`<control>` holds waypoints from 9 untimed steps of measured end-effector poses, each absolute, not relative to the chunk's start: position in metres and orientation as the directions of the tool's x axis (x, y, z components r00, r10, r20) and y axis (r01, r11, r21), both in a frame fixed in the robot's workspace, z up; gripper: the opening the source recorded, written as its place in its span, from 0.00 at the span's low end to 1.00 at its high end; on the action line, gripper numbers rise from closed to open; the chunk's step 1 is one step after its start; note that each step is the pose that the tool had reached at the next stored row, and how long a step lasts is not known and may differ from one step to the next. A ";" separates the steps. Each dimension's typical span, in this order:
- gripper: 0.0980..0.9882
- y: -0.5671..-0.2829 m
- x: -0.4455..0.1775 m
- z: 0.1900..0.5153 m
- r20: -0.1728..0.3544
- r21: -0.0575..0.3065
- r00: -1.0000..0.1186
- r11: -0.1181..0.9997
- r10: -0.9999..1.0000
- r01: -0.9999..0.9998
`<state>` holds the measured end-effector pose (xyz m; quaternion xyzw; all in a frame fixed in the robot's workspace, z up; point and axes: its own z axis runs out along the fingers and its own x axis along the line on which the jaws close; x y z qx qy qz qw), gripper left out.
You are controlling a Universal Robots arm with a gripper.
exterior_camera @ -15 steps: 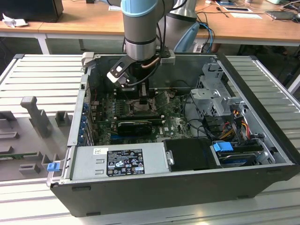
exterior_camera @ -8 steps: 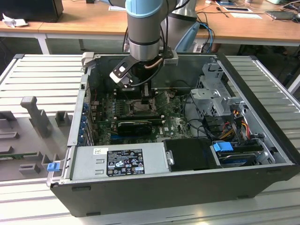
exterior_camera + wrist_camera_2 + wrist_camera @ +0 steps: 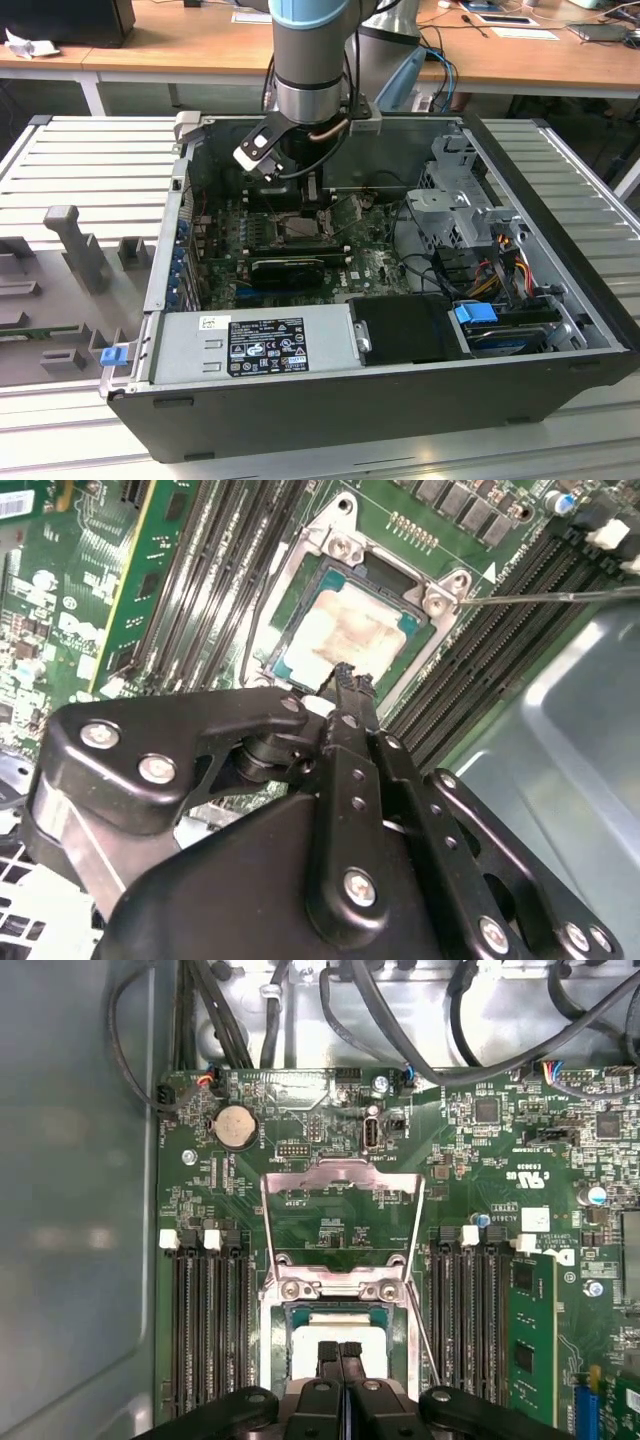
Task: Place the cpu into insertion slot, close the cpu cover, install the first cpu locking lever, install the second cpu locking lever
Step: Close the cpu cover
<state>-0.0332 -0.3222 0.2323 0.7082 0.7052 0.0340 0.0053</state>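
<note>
Fingers (image 3: 328, 1355) clenched together, grasping nothing. Tips sit over near edge of cpu (image 3: 335, 1326); cannot tell whether touching. Cpu lies flat inside insertion slot (image 3: 272, 1345), pale top smeared. Just beyond, cpu cover (image 3: 340, 1175) stands swung open on hinge, green board (image 3: 480, 1150) showing through window. Thin locking lever (image 3: 422, 1335) angled free beside slot. Exterior view: arm (image 3: 310, 60) reaches into open computer case (image 3: 560, 300) on ribbed worktop (image 3: 80, 150).

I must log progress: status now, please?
The gripper shut, just above the cpu. The cpu in the insertion slot. The cpu cover open.
</note>
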 end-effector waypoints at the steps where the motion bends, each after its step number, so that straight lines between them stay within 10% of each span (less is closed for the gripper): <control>1: 0.01 -0.322 -0.033 0.235 0.041 0.056 0.003 -0.005 0.999 0.998; 9: 0.01 -0.322 -0.030 0.245 0.041 0.055 0.003 -0.005 0.999 0.998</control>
